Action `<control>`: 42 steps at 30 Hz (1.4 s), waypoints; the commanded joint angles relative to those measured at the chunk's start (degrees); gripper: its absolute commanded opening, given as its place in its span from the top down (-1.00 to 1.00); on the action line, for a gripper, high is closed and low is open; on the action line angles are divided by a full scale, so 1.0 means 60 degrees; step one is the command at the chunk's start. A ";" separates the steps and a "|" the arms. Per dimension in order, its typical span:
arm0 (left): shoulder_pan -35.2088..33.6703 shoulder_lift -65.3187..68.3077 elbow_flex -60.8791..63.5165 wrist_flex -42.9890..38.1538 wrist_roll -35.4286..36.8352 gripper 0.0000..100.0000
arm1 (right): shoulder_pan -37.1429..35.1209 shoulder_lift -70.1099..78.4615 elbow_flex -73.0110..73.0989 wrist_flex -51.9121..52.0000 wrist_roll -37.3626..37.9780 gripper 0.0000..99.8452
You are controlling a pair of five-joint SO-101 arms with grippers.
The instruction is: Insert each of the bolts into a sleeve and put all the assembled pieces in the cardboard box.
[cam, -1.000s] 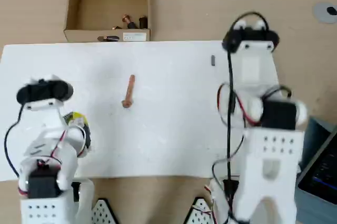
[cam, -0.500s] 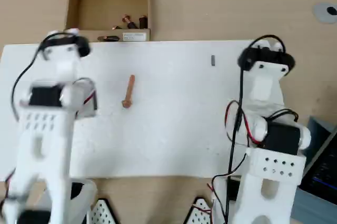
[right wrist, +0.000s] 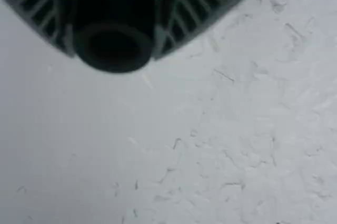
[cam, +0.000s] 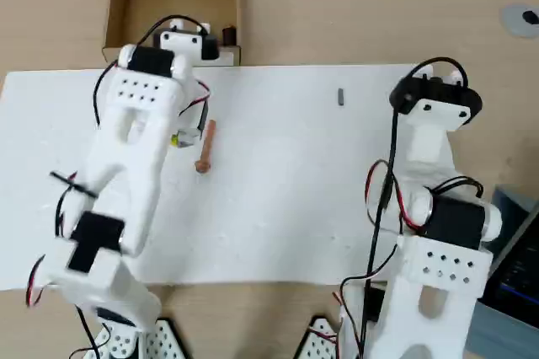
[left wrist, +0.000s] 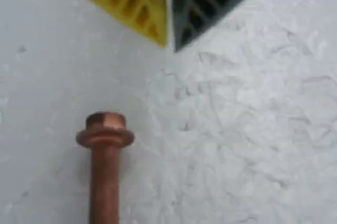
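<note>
table: one, tan wood-look top [cam: 337, 22], flat. One grey round disc [cam: 522, 18] sits at its far right corner and one dark object [cam: 514, 275] at the right edge; can't tell what it is.
mat: one white rectangular sheet [cam: 286, 207] over most of the table. The wrist views show a rough, fibrous grain.
arms: two, white plastic shells with black motors and loose red/black wires. The left arm [cam: 126, 174] stretches across the mat toward the box. The right arm [cam: 429, 207] is over the mat's right side.
box: one, brown cardboard, open top [cam: 118, 5], on the table at the mat's far edge. The left arm's wrist overlaps its near wall. Dark pieces [cam: 227, 36] lie inside by the near right corner; count can't tell.
left gripper: [left wrist: 169, 37] one yellow finger and one dark, both ribbed. Clenched tip to tip with nothing between, over the mat just beside the bolt's head, not touching it.
right gripper: [right wrist: 113, 34] dark ribbed fingers, grasping the sleeve over bare mat.
bolt: one, copper-coloured [cam: 205, 147], hex head on a round flange, smooth shank. It lies flat on the mat left of centre, head toward the near edge.
sleeve: one, black tube [right wrist: 113, 50] with its round bore facing the camera, held between the right gripper's fingers.
dark bit: one [cam: 340, 97] on the mat near the far edge, between the arms; too small to tell what it is.
</note>
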 commanded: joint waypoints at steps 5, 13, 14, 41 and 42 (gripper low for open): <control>0.0103 0.0637 -0.0747 0.0044 -0.0249 0.73 | 0.0081 -0.0300 0.0007 -0.0220 -0.0015 0.98; 0.0308 0.0667 -0.0659 -0.0015 -0.0835 0.72 | 0.0081 -0.0300 -0.0022 -0.0220 -0.0073 0.98; 0.0337 0.0667 -0.0689 -0.0015 -0.0923 0.71 | 0.0081 -0.0300 -0.0022 -0.0220 -0.0073 0.98; 0.0059 0.4667 -0.2447 -0.0498 -0.0894 0.87 | 0.0051 -0.0300 -0.0007 -0.0234 0.0322 0.98; 0.0059 0.4813 -0.2447 -0.0498 -0.0894 0.91 | 0.0051 -0.0300 -0.0007 -0.0234 0.0322 0.98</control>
